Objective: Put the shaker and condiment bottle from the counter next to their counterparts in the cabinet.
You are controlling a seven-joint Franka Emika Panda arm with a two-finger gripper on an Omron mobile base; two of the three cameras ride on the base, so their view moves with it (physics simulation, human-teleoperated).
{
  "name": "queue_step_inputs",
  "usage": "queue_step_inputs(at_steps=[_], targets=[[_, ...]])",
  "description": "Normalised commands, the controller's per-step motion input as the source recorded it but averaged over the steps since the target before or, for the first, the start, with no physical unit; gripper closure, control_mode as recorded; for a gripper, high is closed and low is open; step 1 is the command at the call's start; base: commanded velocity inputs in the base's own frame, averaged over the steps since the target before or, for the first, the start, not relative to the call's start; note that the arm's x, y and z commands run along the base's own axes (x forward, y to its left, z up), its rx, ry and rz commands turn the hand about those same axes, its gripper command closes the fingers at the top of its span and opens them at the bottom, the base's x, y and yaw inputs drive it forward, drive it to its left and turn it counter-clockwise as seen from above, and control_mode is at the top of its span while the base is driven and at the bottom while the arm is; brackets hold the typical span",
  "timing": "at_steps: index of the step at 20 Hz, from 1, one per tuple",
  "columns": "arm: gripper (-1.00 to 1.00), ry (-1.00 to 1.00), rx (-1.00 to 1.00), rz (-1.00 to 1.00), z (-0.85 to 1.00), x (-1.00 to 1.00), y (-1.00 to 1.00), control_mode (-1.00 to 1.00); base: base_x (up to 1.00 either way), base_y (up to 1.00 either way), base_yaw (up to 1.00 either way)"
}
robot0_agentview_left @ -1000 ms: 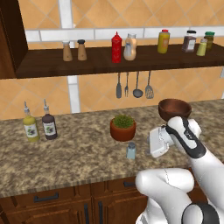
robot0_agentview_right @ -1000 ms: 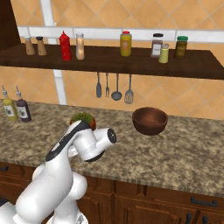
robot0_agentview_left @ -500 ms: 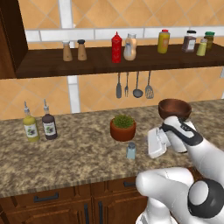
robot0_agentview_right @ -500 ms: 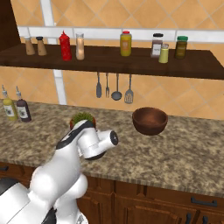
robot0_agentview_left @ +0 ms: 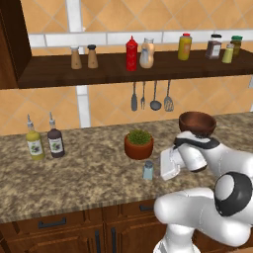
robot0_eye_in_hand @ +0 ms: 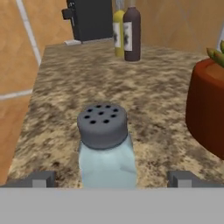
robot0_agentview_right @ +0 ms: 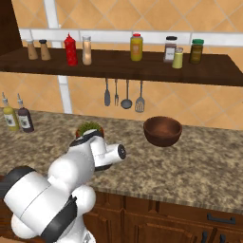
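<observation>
— While the gripper (robot0_eye_in_hand: 112,179) sits low over the counter (robot0_agentview_left: 74,183), how do its jaws stand?
— Spread wide, one fingertip (robot0_eye_in_hand: 41,179) on each side of the shaker (robot0_eye_in_hand: 105,148), neither touching it.
— Where is the shaker?
— Upright near the counter's front edge, just beside the plant pot (robot0_agentview_left: 139,144).
— And the condiment bottle (robot0_agentview_left: 147,53)?
— On the cabinet (robot0_agentview_left: 113,71) shelf, next to the red squeeze bottle (robot0_agentview_left: 131,53).

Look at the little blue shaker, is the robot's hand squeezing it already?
No, the shaker stands on the counter between the gripper's wide-open finger tips, with clear space on both sides.
</observation>
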Motion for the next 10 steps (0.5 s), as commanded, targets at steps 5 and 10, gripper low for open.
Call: queue_step_inputs(at_steps=[5,10], targets=[[-1.0,0.0,0.03,-0.08,-0.38,0.0,0.32,-1.0,0.0,0.0,0.0],[-1.0,0.0,0.01,-0.08,-0.4,0.0,0.47,-1.0,0.0,0.0,0.0]])
